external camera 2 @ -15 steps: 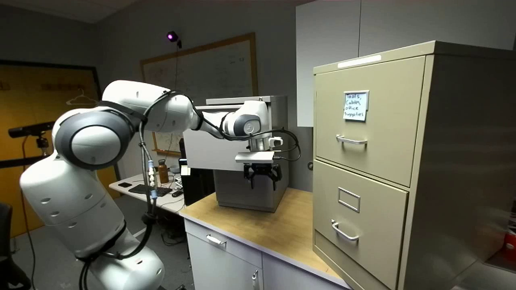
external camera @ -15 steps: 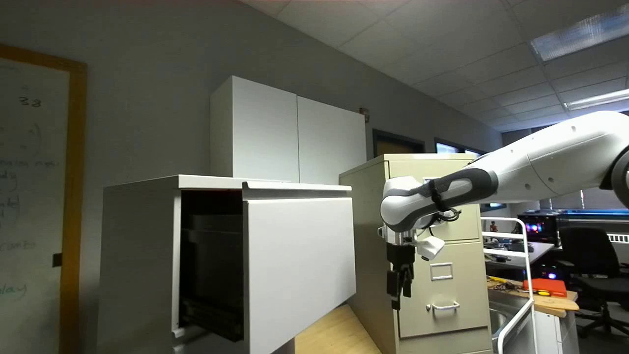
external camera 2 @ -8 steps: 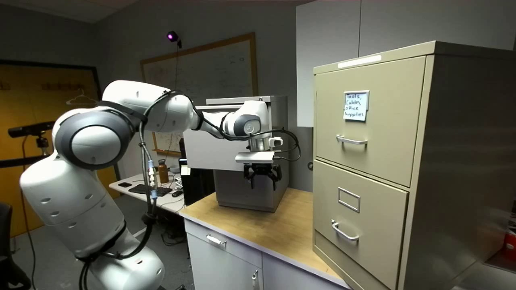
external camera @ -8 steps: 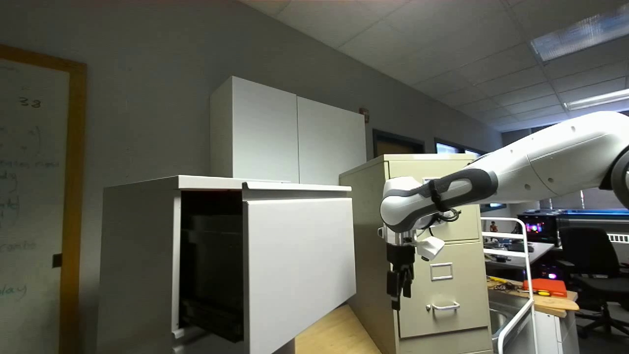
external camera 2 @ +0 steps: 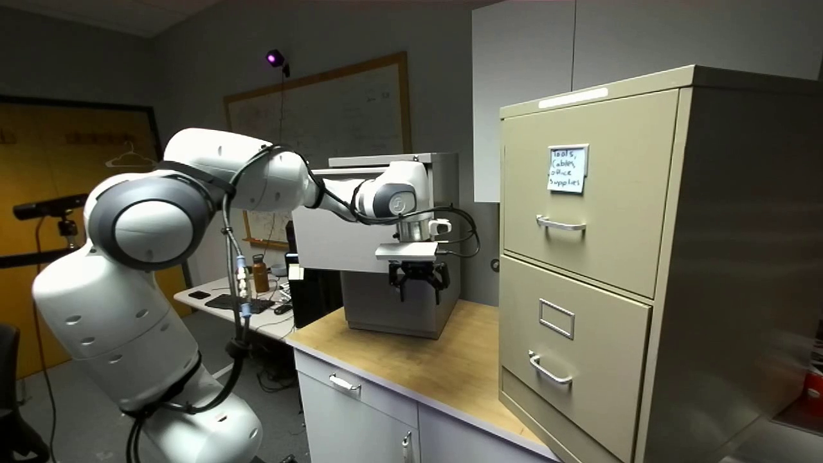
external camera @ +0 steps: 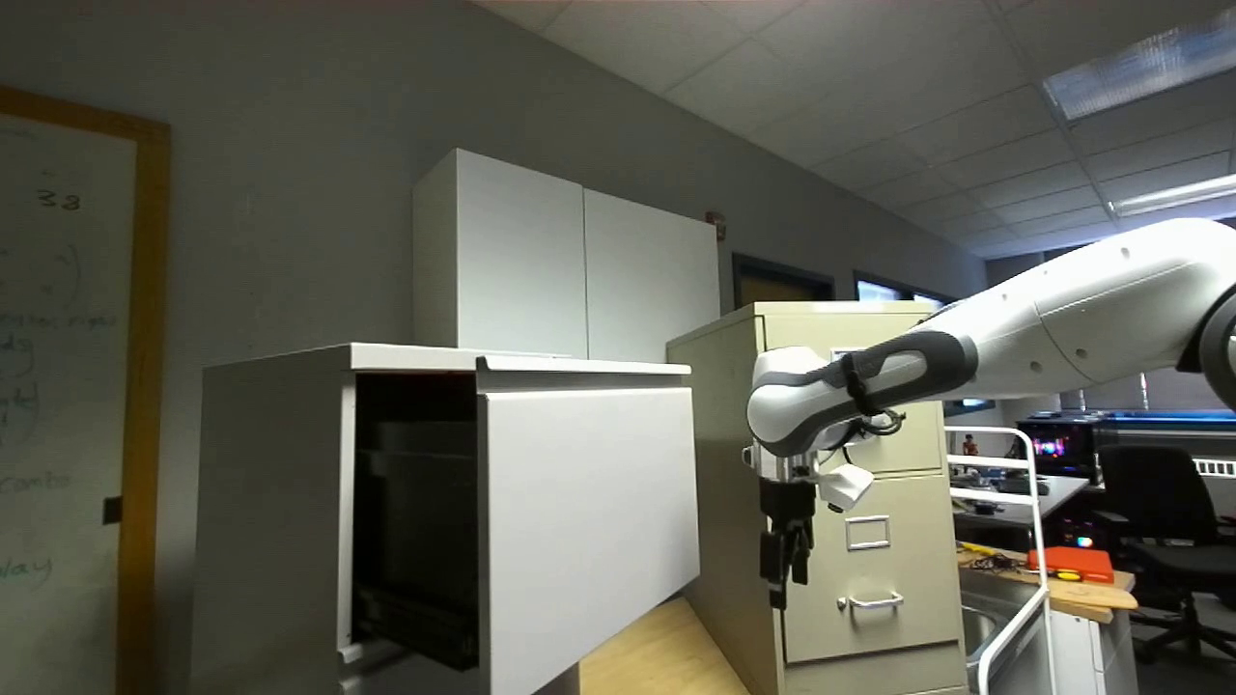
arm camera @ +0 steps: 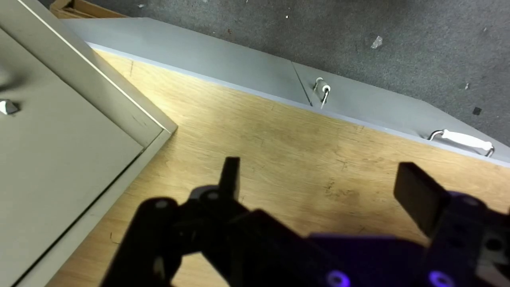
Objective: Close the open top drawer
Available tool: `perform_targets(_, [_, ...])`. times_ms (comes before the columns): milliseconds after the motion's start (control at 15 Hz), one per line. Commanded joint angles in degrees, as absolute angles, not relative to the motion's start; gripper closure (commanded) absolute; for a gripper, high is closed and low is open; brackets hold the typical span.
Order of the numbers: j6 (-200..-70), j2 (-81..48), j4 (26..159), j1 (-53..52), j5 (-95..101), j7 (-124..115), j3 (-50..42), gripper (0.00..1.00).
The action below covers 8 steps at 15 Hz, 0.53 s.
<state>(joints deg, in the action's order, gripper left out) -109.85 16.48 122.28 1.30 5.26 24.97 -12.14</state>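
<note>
"One top drawer (external camera: 591, 521) to push home. Which way does it lie from your claw (external camera 2: 420, 298)?"

"Away from the filing cabinet (external camera 2: 633, 257). Both exterior views put my claw between that and the drawer, which juts well out of its white housing (external camera: 270, 521)."

"Are you touching it?"

"No, I see a gap. In the wrist view my fingers (arm camera: 230, 175) are spread wide, with table (arm camera: 318, 179) showing between them, so I'm holding nothing."

"And how does the front panel (external camera 2: 337, 247) run?"

"Its long axis points toward the filing cabinet. I judge my finger spread lies roughly along it, which suits a flat shove."

"Centred on the panel?"

"I don't think so. I reckon I'm off the end nearer the filing cabinet, so I'd want to shift away from that, or the drawer may bind on one side."

"And height?"

"Low, by my judgement. The fingers reach about level with the panel's bottom edge, perhaps below it, so I'd raise the claw before pushing."
</note>
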Motion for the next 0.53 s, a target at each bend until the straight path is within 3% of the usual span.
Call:
perform_targets(0, [-109.8, 16.6, 121.6, 2.2, 5.3, 25.4, -10.9, 0.00])
perform_targets(467, [-109.2, 18.7, 119.1, 1.7, 6.6, 25.3, -9.0, 0.00])
